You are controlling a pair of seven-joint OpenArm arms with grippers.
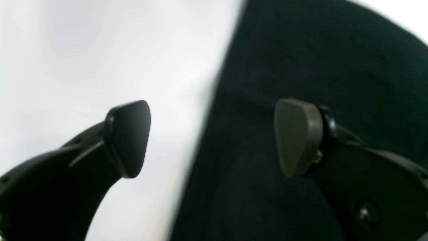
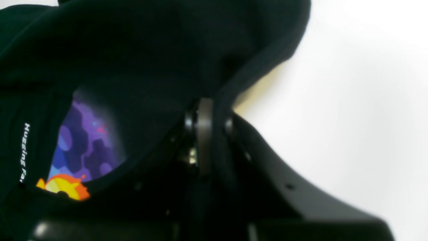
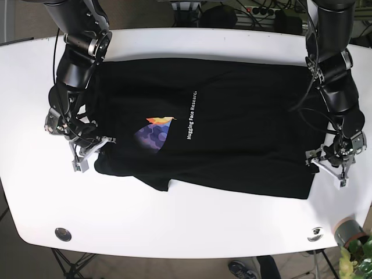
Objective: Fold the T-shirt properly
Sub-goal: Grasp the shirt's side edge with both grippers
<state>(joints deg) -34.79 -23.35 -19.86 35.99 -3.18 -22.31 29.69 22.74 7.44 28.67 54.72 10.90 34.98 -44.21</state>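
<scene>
A black T-shirt with a colourful print and white lettering lies spread on the white table, its lower left part folded over. My right gripper is at the shirt's left edge. In the right wrist view the gripper is shut on a fold of the black fabric, with the print showing to the left. My left gripper is at the shirt's right lower corner. In the left wrist view the gripper is open, straddling the shirt's edge, holding nothing.
Two round metal fittings sit near the table's front edge. A potted plant stands off the front right corner. Cables and a power strip lie behind the table's back edge.
</scene>
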